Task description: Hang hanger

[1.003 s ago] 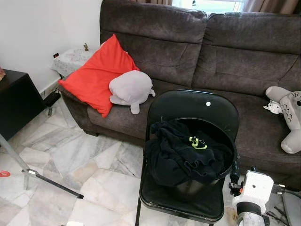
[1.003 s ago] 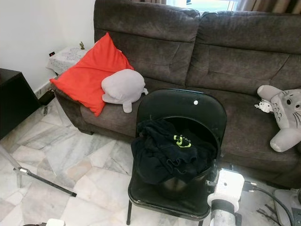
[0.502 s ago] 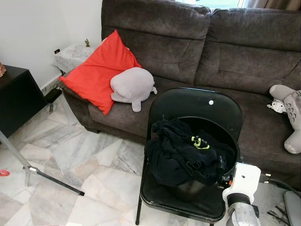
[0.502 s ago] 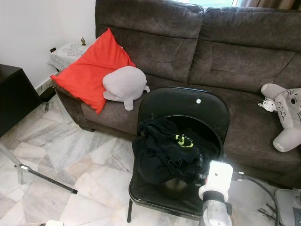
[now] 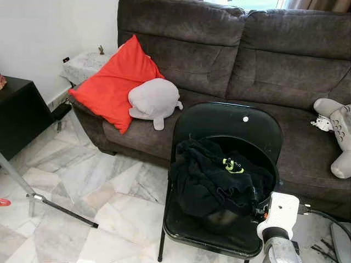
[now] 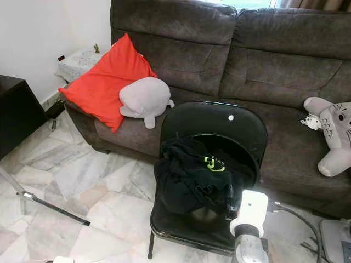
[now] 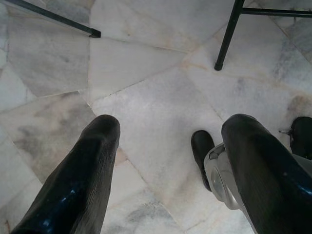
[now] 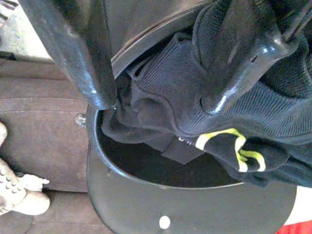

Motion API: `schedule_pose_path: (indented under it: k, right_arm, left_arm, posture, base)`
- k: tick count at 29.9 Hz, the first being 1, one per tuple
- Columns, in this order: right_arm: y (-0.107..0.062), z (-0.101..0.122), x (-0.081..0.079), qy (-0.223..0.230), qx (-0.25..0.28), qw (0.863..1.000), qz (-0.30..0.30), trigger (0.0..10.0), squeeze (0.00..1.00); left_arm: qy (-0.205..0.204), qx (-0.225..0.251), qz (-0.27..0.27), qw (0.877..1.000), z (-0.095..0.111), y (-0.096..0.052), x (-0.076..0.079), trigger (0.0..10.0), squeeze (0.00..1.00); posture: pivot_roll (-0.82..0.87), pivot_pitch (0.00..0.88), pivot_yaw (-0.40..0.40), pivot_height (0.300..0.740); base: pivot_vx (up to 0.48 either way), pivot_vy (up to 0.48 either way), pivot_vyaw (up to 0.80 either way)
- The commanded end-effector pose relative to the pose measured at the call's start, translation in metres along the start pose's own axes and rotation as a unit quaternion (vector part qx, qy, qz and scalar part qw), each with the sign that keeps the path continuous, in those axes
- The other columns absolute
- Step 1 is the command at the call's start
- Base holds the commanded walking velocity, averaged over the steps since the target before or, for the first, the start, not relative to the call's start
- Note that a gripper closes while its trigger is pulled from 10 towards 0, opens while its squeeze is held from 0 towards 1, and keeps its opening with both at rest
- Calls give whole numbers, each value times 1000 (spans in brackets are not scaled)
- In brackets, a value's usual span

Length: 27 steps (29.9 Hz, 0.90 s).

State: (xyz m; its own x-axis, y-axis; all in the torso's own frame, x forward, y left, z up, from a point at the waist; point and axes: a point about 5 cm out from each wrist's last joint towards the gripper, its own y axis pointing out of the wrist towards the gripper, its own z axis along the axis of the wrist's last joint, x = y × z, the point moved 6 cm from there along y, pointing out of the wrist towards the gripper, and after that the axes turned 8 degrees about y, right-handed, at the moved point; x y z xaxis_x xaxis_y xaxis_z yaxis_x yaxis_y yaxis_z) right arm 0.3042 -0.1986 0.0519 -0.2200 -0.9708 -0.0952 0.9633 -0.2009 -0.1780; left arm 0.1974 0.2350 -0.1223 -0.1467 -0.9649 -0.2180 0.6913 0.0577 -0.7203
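Right wrist view: right gripper [image 8: 161, 63] fingers spread, tips just at black knit garment with yellow-green logo [image 8: 229, 122], heaped in black bucket [image 5: 230, 216] on black folding chair [image 5: 219, 123]. Hanger not visible, probably buried. Cloth likely soft, limp, light, slipping; take bunched fold between fingertips. Left gripper [image 7: 168, 165] spread, idle above marble floor [image 7: 146, 73].

Chair [image 5: 225, 123] stood before sofa [image 5: 274, 66]; garment [image 5: 214, 178] in basket [image 5: 249, 150] on seat; cushion [image 5: 112, 85], plush [image 5: 154, 101] on sofa left.

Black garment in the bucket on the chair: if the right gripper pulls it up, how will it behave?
The black garment lies crumpled, so probably floppy; it would sag and trail from the right gripper. It drapes over the bucket rim, so it may snag or tug it.
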Motion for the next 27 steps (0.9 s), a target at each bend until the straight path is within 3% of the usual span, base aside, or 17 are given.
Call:
schedule_pose_path:
  k: [1,10,22,27]
  right_arm:
    - [-1,-8,-1,-1,-17,1000,3,10000,0]
    - [2,-10,-9,-2,-29,999,21,10000,0]
    - [3,-18,-2,-15,-50,999,4,10000,0]
    - [2,-17,2,0,-43,999,-14,10000,0]
  left_arm:
    - [6,-11,-3,1000,-6,-2,2,10000,0]
    - [6,-2,-3,1000,-3,-1,-1,10000,0]
    - [8,2,-5,1000,-1,-1,1,10000,0]
    - [8,1,-5,1000,-1,-1,1,10000,0]
  posture:
    - [-9,85,42,740]
    - [-8,86,44,740]
    - [-7,85,45,740]
    - [-7,84,46,740]
  base:
    - [0,0,0]
    - [0,0,0]
    - [0,0,0]
    - [0,0,0]
